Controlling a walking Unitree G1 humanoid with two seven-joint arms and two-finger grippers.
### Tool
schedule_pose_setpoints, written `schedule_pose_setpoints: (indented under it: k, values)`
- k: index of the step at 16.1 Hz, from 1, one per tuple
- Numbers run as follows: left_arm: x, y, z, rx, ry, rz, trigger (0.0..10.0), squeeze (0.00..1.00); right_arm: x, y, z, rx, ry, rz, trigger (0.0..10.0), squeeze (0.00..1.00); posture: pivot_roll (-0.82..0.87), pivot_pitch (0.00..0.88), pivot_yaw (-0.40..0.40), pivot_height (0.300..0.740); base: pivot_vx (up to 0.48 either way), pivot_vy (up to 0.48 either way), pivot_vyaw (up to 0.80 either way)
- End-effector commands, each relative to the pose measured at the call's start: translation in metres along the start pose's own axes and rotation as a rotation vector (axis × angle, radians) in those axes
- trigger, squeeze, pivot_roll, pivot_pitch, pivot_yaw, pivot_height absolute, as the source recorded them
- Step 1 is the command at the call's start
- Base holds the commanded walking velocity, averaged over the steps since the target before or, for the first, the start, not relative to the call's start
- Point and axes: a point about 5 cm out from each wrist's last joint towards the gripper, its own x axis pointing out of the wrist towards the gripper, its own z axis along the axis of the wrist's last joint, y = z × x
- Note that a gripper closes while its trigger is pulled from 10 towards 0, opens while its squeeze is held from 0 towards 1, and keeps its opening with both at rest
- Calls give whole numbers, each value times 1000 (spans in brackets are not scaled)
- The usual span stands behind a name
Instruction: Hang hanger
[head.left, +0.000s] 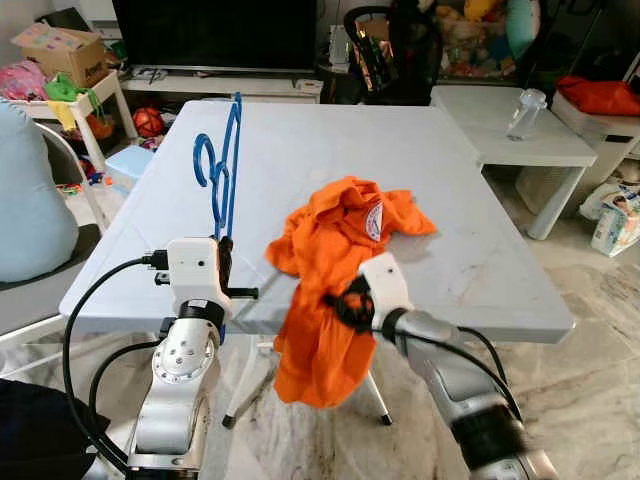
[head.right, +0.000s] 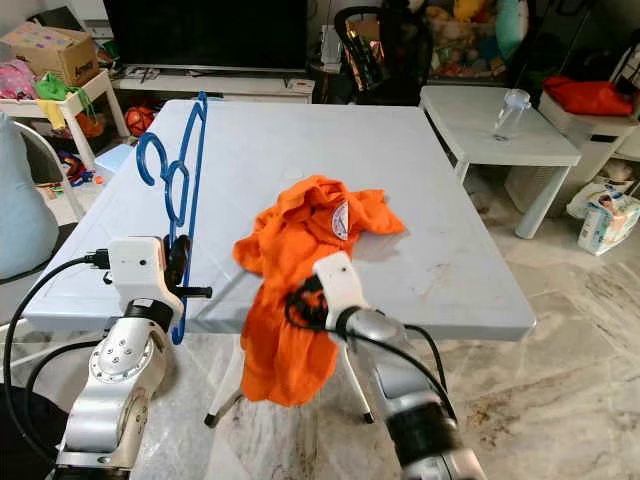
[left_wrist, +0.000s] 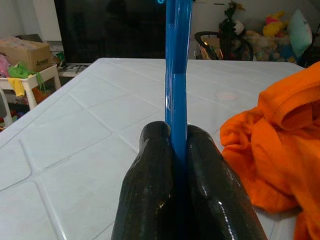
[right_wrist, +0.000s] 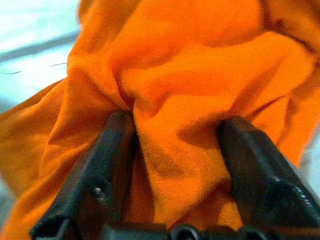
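A blue plastic hanger (head.left: 225, 160) stands upright at the near left edge of the pale table (head.left: 300, 130), its hooks pointing up. My left gripper (head.left: 226, 262) is shut on its lower bar; in the left wrist view the hanger (left_wrist: 177, 75) rises from between the pressed fingers (left_wrist: 150, 165). An orange shirt (head.left: 335, 250) lies crumpled on the table and drapes over the front edge. My right gripper (head.left: 340, 300) is at the hanging part, open, with folds of the shirt (right_wrist: 190, 75) bunched between its spread fingers (right_wrist: 117, 140).
A lower white side table (head.left: 520, 135) with a clear bottle (head.left: 527, 112) stands at the right. A grey chair (head.left: 30, 200) is at the left. A TV stand and toys line the back wall. A packet (head.left: 615, 220) lies on the marble floor.
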Motion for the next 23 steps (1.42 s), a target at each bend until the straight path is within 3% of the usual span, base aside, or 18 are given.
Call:
schedule_pose_setpoints:
  k: [1,5,9,11,12,13,17,19,20,21,22,23]
  values:
    - [2,-2,3,1,-7,-5,10000,0,-1,-17,-3,19,16,-108,0,0,40,0,-23,740,0,0,0]
    - [2,1,3,4,-8,3,10000,0,6,-25,3,82,-14,-185,0,0,47,0,-26,740,0,0,0]
    - [2,0,4,-1,-10,7,10000,0,25,-31,35,211,-93,-272,0,0,56,0,-38,740,0,0,0]
    - [2,0,4,-5,-12,16,10000,0,33,-28,61,230,-152,-265,0,0,65,0,-50,740,0,0,0]
    - [1,0,3,-6,-14,25,10000,0,38,-25,89,240,-224,-257,0,0,72,0,-61,740,0,0,0]
    - [1,1,3,-6,-14,31,10000,0,39,-24,101,245,-259,-261,0,0,76,0,-65,740,0,0,0]
    - [-3,3,3,-7,-20,60,10000,0,20,-34,183,252,-595,-340,0,0,90,0,-84,740,0,0,0]
    - [-3,2,3,-8,-20,63,10000,0,20,-33,185,155,-604,-347,0,0,88,0,-87,740,0,0,0]
    - [-3,1,2,-9,-16,61,10000,0,25,-30,170,63,-550,-340,10000,0,84,0,-85,740,0,0,0]
    - [-3,0,1,-9,-12,60,10000,0,27,-29,163,26,-530,-331,10000,0,84,0,-85,740,0,0,0]
    - [-2,-2,1,-22,-13,13,10000,0,31,-31,143,-41,-470,-305,10000,1000,79,0,-80,740,0,0,0]
    - [-2,-3,2,-18,-17,-9,10000,0,32,-36,129,-70,-428,-287,10000,1000,76,0,-75,740,0,0,0]
